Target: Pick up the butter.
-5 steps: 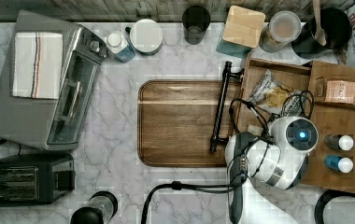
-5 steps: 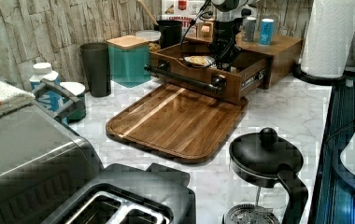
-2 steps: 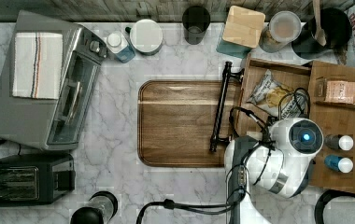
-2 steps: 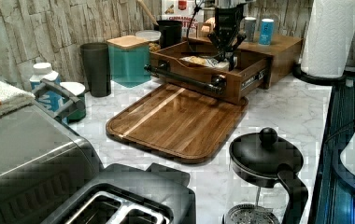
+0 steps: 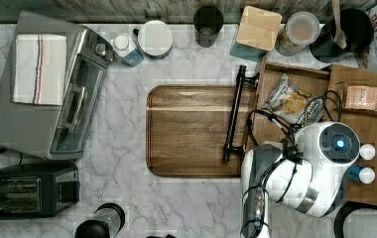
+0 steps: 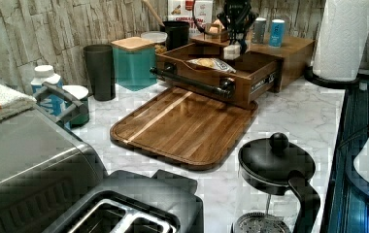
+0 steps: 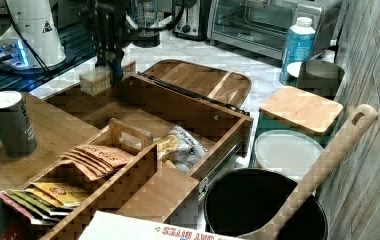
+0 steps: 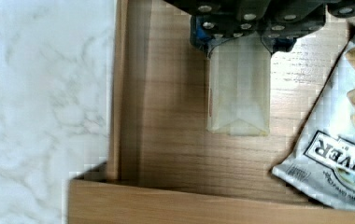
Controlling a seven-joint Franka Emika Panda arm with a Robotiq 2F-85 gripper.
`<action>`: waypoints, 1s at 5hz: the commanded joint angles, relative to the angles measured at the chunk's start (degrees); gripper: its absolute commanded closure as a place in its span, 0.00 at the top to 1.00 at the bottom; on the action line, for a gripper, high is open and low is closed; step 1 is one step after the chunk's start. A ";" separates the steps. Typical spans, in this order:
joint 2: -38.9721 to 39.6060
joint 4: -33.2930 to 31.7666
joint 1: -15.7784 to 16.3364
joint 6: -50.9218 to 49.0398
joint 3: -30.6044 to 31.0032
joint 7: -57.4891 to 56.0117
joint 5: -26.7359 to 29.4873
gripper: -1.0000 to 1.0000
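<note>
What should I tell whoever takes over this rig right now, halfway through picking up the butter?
Gripper: jaws shut on the butter, one on each long side.
Butter: held clear above the open wooden drawer, as the left view shows; the right view also has it raised near the drawer's rim.
Snack bag: lying in the drawer beside the lift spot, untouched.
Done: grasp made, butter off the drawer floor.
Left: probably just finish the lift and hold steady; watch the drawer wall if moving sideways.
</note>
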 commanded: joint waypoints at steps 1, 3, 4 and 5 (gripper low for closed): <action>-4.06 18.77 8.63 -5.80 11.74 23.41 0.38 0.00; -3.98 24.02 9.17 -10.49 12.11 23.52 5.60 0.00; -3.67 23.93 9.87 -11.08 10.79 19.63 8.67 0.00; -3.67 23.93 10.41 -11.08 10.27 19.66 8.62 0.00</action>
